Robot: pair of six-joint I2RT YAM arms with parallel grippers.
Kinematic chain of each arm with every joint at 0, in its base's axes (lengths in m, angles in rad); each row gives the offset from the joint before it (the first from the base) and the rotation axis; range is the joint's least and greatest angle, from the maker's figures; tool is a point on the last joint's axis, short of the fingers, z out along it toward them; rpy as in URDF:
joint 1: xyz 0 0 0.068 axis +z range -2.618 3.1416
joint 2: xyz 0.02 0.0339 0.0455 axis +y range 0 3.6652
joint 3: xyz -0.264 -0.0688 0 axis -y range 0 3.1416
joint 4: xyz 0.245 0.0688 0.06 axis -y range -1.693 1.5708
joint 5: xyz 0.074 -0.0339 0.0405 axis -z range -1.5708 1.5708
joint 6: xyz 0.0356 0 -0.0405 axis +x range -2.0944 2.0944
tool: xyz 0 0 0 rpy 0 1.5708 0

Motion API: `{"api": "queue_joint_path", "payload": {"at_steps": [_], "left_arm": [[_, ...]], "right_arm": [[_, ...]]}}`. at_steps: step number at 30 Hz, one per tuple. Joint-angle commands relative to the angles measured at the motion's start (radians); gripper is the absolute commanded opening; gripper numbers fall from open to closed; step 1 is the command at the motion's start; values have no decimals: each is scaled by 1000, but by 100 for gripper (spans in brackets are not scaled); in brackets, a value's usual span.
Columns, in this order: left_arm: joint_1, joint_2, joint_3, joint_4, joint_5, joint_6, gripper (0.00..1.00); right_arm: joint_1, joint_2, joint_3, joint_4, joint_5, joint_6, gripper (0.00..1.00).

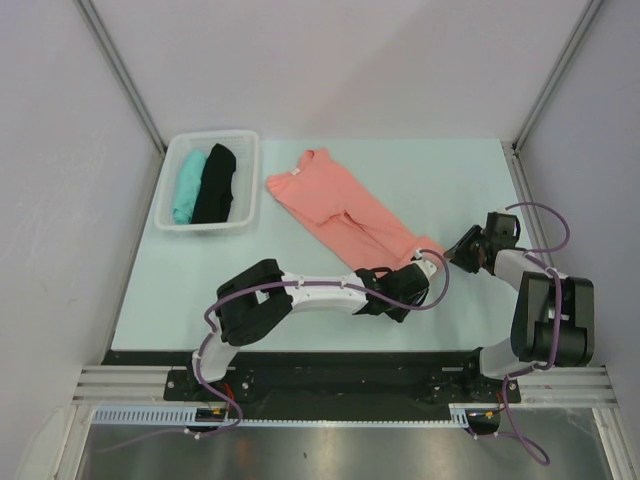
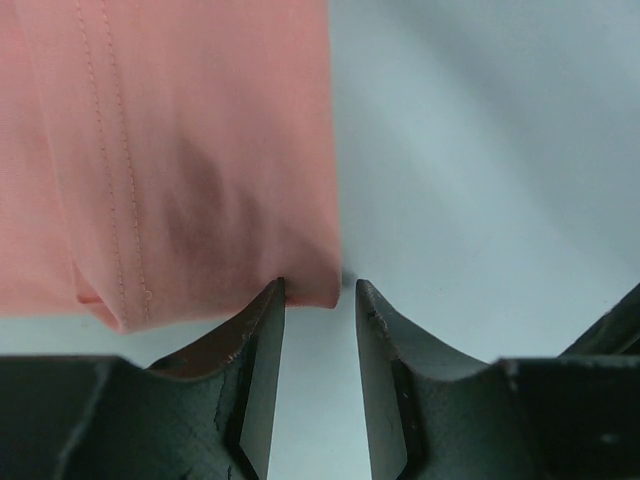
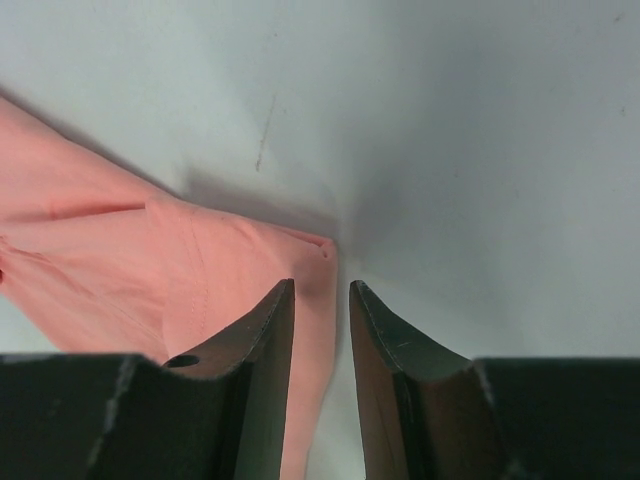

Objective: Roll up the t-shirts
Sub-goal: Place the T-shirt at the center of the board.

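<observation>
Noting basket (image 1: 165, 195) at far left holding teal t-shirt (image 1: 187, 185) beside black t-shirt (image 1: 215, 183). Salmon t-shirt (image 1: 340, 205) flat on counter (image 1: 440, 180), long axis diagonal, hem near-right. I see left fingers (image 2: 262, 330) and right fingers (image 3: 270, 330) apart at hem corners.

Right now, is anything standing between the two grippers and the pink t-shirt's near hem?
Nothing visible does. The left gripper and the right gripper each sit at a hem corner of the salmon-pink t-shirt, with only table showing beside them.
</observation>
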Motion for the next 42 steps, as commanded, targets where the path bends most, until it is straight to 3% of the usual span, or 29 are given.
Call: {"api": "queue_joint_path", "payload": {"at_steps": [1, 5, 12, 16, 19, 22, 23, 26, 33, 42], "left_arm": [[-8, 7, 37, 0, 2, 30, 40], [-8, 17, 39, 3, 16, 38, 43], [-13, 22, 37, 7, 33, 55, 52], [-13, 34, 47, -8, -4, 61, 51], [-13, 53, 60, -19, -19, 61, 41], [-14, 65, 73, -29, -34, 58, 22], [-13, 66, 77, -34, -35, 55, 10], [-16, 34, 56, -16, -24, 50, 0], [-19, -99, -64, 115, 131, -5, 0], [-7, -171, -186, 262, 324, -92, 0]], "right_arm": [[11, 16, -3, 39, -1, 6, 33], [11, 31, -3, 48, 3, 6, 32], [11, 56, -3, 90, 3, 22, 19], [14, 50, 0, 91, 11, 29, 14], [14, 50, 0, 91, 15, 27, 11], [16, 54, 2, 90, 19, 24, 7], [14, 51, 2, 84, 20, 22, 6], [13, 41, 13, 43, 57, 19, 3], [-35, -41, 36, -109, 155, -14, 0], [-7, -150, 63, -223, 229, -44, 0]]}}
